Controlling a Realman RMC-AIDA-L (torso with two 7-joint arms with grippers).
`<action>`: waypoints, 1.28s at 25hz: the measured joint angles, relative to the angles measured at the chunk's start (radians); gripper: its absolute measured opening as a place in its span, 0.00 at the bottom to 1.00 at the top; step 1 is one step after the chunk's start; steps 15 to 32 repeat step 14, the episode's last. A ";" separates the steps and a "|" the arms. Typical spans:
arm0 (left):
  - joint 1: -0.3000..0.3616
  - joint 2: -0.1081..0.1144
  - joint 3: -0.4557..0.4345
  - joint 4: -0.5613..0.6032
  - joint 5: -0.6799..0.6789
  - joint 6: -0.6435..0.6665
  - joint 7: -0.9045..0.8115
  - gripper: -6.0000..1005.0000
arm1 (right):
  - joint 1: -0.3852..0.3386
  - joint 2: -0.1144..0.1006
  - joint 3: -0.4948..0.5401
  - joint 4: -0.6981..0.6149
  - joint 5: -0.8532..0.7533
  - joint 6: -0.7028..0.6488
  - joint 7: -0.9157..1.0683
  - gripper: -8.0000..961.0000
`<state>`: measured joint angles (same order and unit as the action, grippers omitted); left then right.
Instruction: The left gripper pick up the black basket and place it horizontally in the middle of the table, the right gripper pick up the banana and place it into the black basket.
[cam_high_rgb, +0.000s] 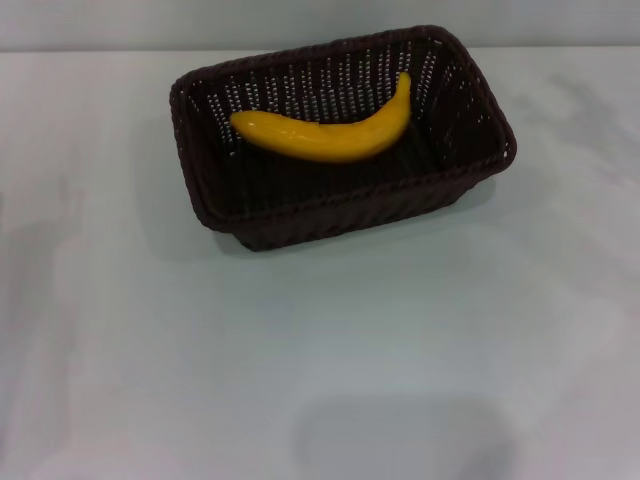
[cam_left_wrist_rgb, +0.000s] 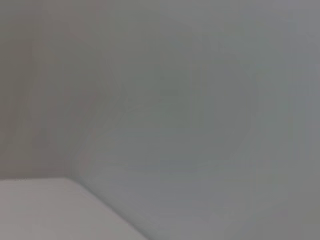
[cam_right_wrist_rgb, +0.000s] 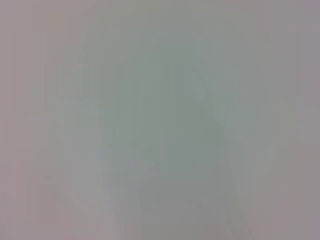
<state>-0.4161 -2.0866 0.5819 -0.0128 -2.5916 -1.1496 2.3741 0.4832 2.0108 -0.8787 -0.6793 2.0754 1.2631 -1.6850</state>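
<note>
The black basket (cam_high_rgb: 250, 215) stands on the white table (cam_high_rgb: 320, 350) in the head view, at the far middle, its long side running left to right with a slight turn. The yellow banana (cam_high_rgb: 330, 135) lies inside the basket, along its far side, stem tip to the right. Neither the left gripper nor the right gripper shows in any view. Both wrist views show only pale blank surface.
A grey wall strip runs along the table's far edge (cam_high_rgb: 320, 45) behind the basket. Bare white table lies in front of and to both sides of the basket.
</note>
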 joint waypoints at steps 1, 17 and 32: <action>0.000 0.000 0.000 -0.003 -0.001 0.004 -0.001 0.81 | -0.001 0.000 0.073 0.055 0.016 0.015 -0.025 0.87; 0.015 0.000 0.009 -0.006 0.015 0.003 0.006 0.81 | -0.075 0.004 0.478 0.470 0.045 -0.017 -0.617 0.87; 0.015 0.000 0.009 -0.006 0.015 0.003 0.006 0.81 | -0.075 0.004 0.478 0.470 0.045 -0.017 -0.617 0.87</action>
